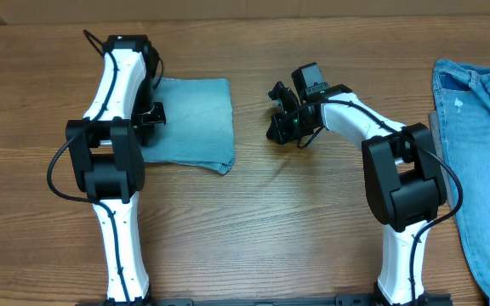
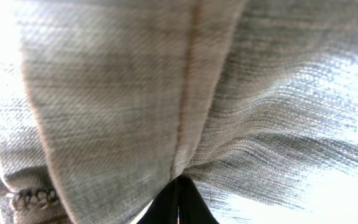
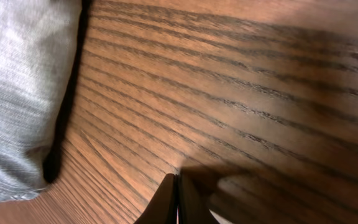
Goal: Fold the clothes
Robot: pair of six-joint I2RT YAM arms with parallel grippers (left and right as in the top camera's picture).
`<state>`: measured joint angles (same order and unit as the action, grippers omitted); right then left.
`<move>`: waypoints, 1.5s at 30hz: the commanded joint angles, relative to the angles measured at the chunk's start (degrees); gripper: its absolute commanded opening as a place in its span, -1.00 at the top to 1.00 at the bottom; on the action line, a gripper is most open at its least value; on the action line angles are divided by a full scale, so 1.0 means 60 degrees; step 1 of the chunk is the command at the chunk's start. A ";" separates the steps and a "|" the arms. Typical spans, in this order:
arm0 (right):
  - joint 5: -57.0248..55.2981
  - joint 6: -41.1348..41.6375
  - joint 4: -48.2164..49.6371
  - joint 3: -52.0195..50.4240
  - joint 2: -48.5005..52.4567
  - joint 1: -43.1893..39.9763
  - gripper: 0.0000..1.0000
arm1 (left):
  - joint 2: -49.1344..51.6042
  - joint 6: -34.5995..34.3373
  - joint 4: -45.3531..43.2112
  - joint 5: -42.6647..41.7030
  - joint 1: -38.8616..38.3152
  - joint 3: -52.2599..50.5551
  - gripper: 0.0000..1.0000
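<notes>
The left gripper (image 2: 179, 200) is clenching a pinch of the folded denim shorts (image 1: 196, 119) at their nine o'clock edge, while the right gripper (image 3: 178, 200), closed on nothing over the table (image 1: 313, 221), is hovering near their three o'clock side, leaving the left arm nearer.

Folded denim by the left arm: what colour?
The folded denim is pale light-wash blue; overhead view shows it best.
</notes>
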<state>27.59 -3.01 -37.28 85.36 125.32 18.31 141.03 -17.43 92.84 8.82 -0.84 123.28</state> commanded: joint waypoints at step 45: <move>0.0477 -0.0007 -0.2623 0.2098 -0.0310 0.0535 0.83 | -0.0525 -0.0747 0.0324 0.0237 0.0692 0.0335 0.71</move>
<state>30.92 -2.98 -53.17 96.97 125.12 21.74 137.71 -20.95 96.05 8.43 2.79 131.24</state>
